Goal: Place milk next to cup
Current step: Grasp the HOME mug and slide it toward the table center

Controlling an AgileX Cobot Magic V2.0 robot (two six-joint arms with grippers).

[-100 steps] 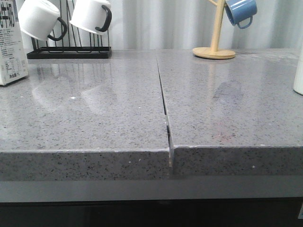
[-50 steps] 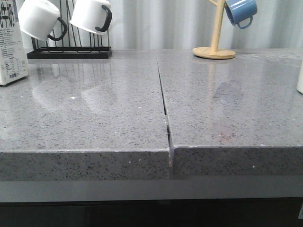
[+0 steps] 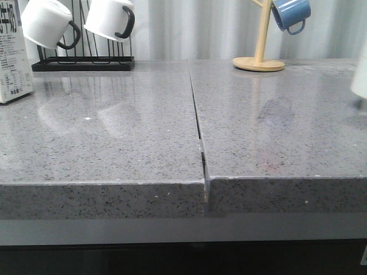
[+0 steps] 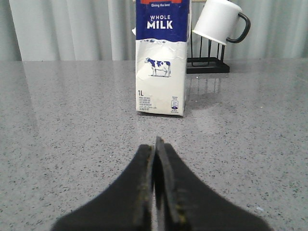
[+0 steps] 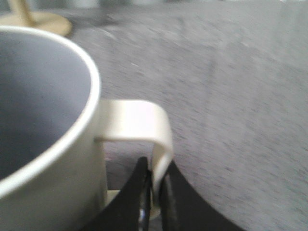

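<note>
Nearest in the right wrist view, the right gripper [image 5: 155,192] has its two black fingers pinched on the cream handle of the cup [image 5: 45,144], the handle's outer bar caught between the tips. The cup fills that view's near side, its pale rim curving around a shadowed grey interior; the view is blurred. Beyond it lies speckled grey countertop [image 5: 231,86], and farther off the round wooden base of a mug tree [image 5: 38,20].

In the left wrist view, the left gripper [image 4: 156,149] has its fingers pressed together with nothing between them, low over the counter. Past it, well apart from the fingertips, the milk carton [image 4: 161,57] stands upright on the counter, dark blue top reading "WHOLE MILK", a small cow pictured on the white lower half. Behind the carton a white mug with a black handle [image 4: 220,21] hangs tilted on a black wire rack [image 4: 208,65].

In the front view, the carton stands at the far left edge, and a blurred sliver of the cup shows at the far right edge, apparently clear of the counter. A blue mug [image 3: 291,14] hangs on the mug tree at the back.
</note>
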